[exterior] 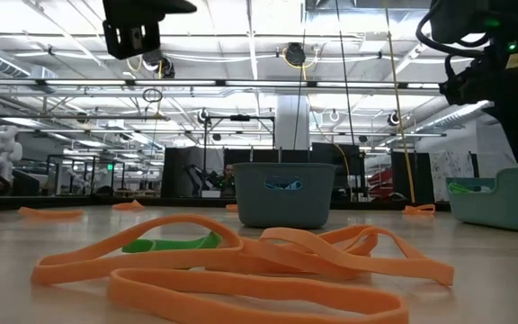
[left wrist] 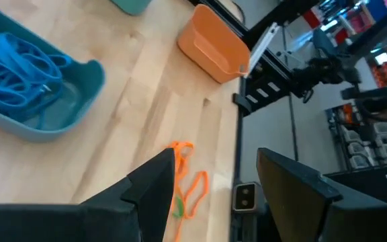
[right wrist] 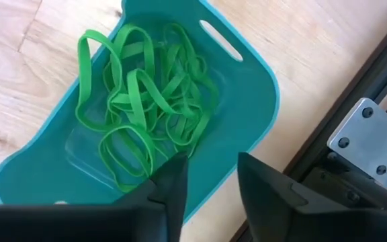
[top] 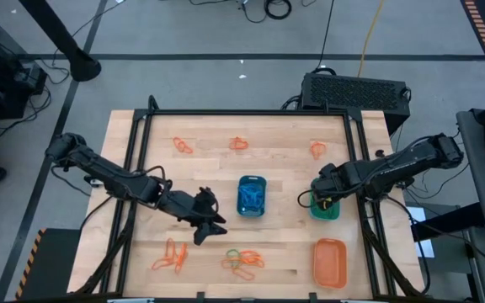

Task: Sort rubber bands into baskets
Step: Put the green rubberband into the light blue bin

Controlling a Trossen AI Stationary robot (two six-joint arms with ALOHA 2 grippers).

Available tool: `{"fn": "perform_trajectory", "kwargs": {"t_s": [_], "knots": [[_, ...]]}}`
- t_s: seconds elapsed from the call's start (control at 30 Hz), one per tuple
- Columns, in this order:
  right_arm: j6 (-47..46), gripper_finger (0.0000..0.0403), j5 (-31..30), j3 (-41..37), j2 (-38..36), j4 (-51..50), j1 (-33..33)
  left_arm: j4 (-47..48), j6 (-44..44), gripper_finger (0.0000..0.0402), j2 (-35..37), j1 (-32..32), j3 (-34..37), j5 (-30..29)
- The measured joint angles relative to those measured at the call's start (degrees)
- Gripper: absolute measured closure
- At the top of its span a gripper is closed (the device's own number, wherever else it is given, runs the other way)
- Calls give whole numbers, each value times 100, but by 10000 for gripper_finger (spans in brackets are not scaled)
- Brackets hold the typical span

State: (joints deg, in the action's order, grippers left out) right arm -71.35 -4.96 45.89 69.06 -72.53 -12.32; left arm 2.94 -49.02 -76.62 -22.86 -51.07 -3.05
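Observation:
Three baskets stand on the wooden table: the blue basket [top: 252,195] in the middle holds blue rubber bands [left wrist: 15,67], the teal basket [top: 324,208] at the right holds green rubber bands [right wrist: 143,107], and the orange basket [top: 329,261] stands at the near right. My right gripper [right wrist: 210,178] hangs open over the teal basket's far end, pointing down, nothing between its fingers. My left gripper [top: 209,220] is open in the air left of the blue basket, above the table. A mixed pile of orange and green bands [top: 242,261] lies near the front edge.
Loose orange bands lie at the far left [top: 182,146], far middle [top: 238,144], far right [top: 317,150] and near left [top: 171,255]. A black frame rail [top: 365,168] borders the table's right side, close to the teal basket. Bare wood lies between the blue basket and the far bands.

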Motion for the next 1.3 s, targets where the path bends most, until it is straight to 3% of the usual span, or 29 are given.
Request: {"fn": "perform_trajectory", "kwargs": {"t_s": [0.33,0.43,0.6,0.8,0.93,1.1,1.3], "knots": [[41,230,195,-2,-30,-203,2,-537,-175,185,-103,-516,-2,-38],[278,225,211,-1,-42,-324,2,-1019,-324,185,-327,-833,-4,-338],[526,227,234,5,-42,-409,-7,-1715,-323,185,-973,-1309,-140,-912],[1083,232,103,532,-42,-207,-374,-1625,-284,185,-2220,-1518,-1035,-900],[1457,232,-218,1017,-45,561,-730,-875,-319,185,-2857,-1504,-1707,-1053],[1967,232,-231,1192,-38,2494,-1258,189,-339,185,-3220,-1470,-2157,-1500],[2172,232,-242,1191,219,4091,-1810,2094,-1761,185,-3292,-1238,-2170,-1639]]}}
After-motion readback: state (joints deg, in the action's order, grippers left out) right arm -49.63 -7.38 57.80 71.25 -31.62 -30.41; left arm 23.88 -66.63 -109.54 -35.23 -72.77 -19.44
